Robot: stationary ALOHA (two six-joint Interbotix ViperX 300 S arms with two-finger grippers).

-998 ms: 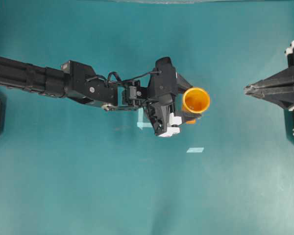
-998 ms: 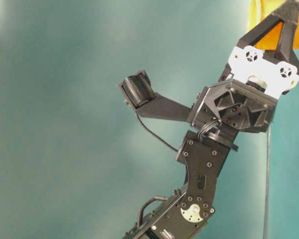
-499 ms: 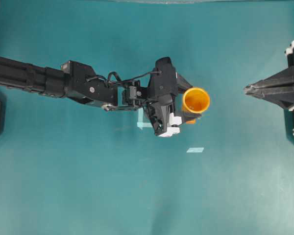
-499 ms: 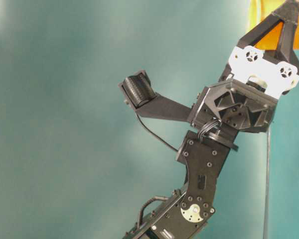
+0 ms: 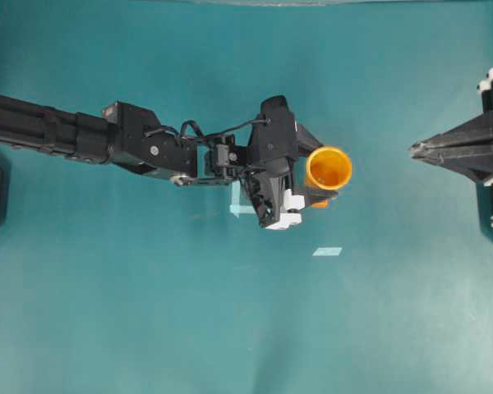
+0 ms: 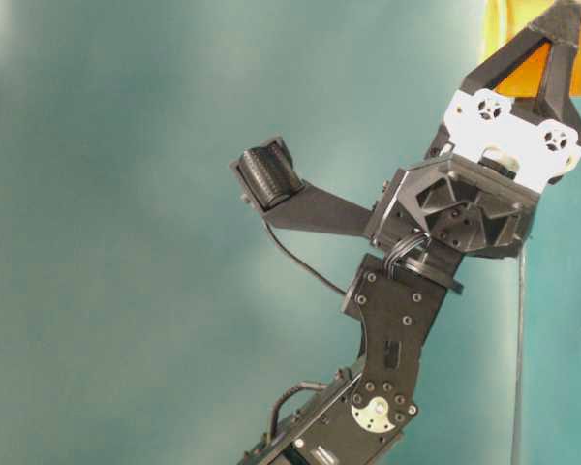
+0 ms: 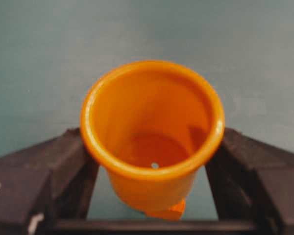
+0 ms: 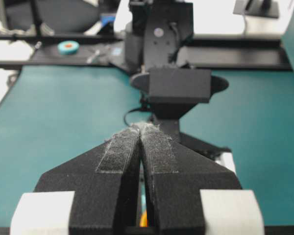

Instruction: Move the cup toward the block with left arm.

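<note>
Across the teal table (image 5: 148, 312) from the left edge, the left arm (image 5: 140, 144) reaches to mid-table, its left gripper (image 7: 152, 161) spread fairly wide with a finger (image 7: 49, 171) against each side of the upright cup (image 5: 329, 168), which it holds. Just under the cup's near side peeks the block (image 7: 167, 213), touching or nearly so; I cannot tell which. Below them lies a pale tape strip (image 5: 327, 251). Well apart, at the right edge, the right gripper (image 8: 139, 147) rests with fingers pressed together, empty.
</note>
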